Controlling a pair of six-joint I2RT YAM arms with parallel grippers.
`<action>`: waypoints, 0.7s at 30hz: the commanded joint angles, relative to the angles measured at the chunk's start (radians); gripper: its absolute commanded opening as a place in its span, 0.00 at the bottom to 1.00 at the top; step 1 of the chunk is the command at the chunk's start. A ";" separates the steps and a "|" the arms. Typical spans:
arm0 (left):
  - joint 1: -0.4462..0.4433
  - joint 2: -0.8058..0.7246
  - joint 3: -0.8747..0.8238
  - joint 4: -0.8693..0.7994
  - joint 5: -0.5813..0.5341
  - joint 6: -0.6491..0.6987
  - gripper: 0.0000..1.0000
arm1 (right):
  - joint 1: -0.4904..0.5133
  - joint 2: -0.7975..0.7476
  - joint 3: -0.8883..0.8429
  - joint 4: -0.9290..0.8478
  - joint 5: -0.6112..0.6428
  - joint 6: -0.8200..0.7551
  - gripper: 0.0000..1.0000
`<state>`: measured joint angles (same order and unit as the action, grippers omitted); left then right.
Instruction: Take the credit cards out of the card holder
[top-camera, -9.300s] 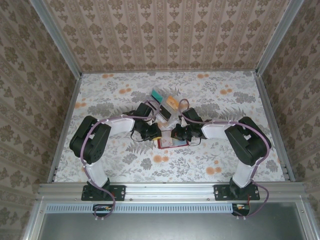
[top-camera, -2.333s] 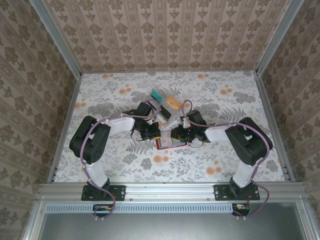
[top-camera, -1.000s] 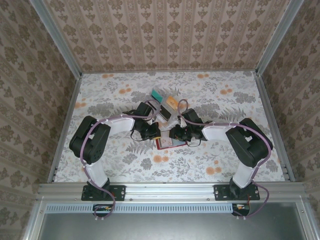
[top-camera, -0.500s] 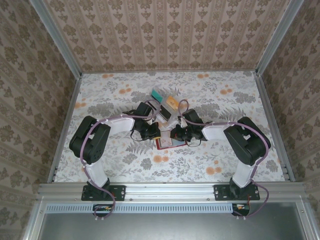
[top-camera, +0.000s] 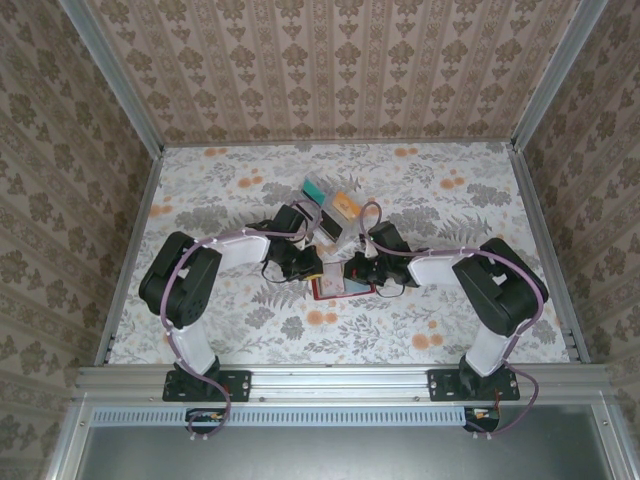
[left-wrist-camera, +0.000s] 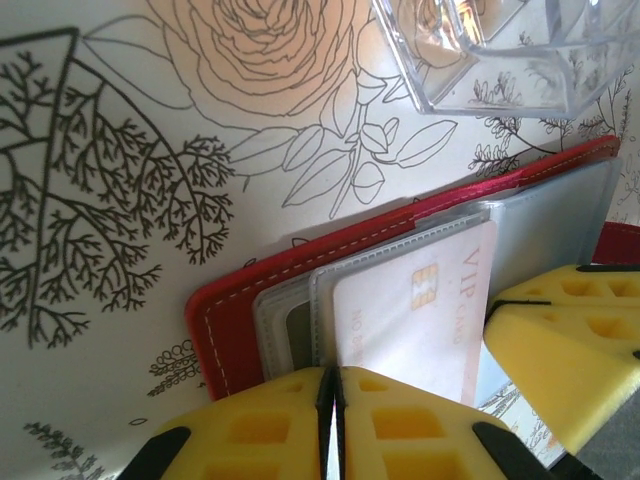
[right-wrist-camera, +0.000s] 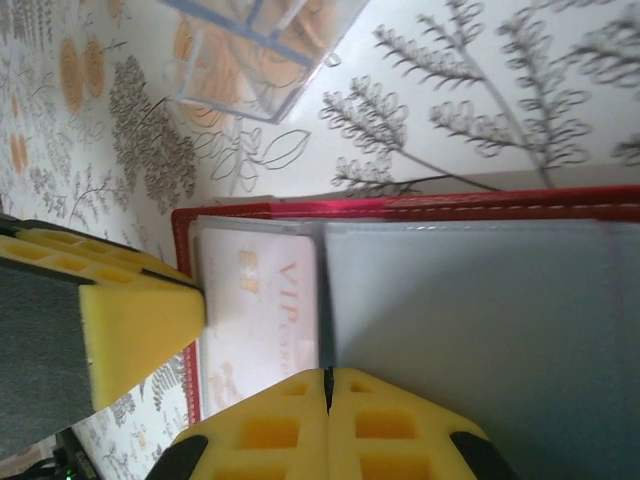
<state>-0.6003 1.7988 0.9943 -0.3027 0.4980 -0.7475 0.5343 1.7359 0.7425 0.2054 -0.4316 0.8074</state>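
The card holder (top-camera: 340, 289), a small flat red wallet with grey-blue lining, lies open on the flower-printed table (top-camera: 230, 190), just below the centre of the overhead frame. One arm reaches in from each side.

On its left, the left claw (left-wrist-camera: 334, 385) is clenched. In its own wrist view the two yellow foam pads meet at the bottom centre of the frame, with only a dark seam between them, right at the holder's near edge. I cannot tell whether a thin sleeve edge is pinched in that seam. From its position I judge it is there to pin the wallet so it does not slide.

Just right of that, a pale, thin plastic credit card (left-wrist-camera: 405, 320) with a gold chip and "VIP" lettering sits in a clear pocket, not yet out.

Further right, over the grey lining, the right claw (right-wrist-camera: 326, 385) is also clenched, pads together at the bottom of its wrist view. Its tips sit where card and lining flap meet, probably to work at the card's edge, though I see nothing gripped.

A clear plastic rack (left-wrist-camera: 490, 60) stands just beyond the holder, at the upper right of the left wrist view, close enough to crowd a pull that way.
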 joint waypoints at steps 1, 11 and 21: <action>0.007 0.024 -0.023 -0.079 -0.050 0.014 0.14 | -0.011 -0.028 -0.020 -0.003 0.041 -0.010 0.00; 0.007 0.031 -0.028 -0.074 -0.050 0.014 0.09 | -0.013 -0.021 -0.008 0.034 -0.065 0.003 0.13; 0.007 0.031 -0.035 -0.072 -0.050 0.010 0.08 | -0.002 0.040 0.031 -0.001 -0.077 0.006 0.23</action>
<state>-0.6003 1.7988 0.9943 -0.3054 0.4984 -0.7475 0.5266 1.7481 0.7502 0.2207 -0.4934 0.8143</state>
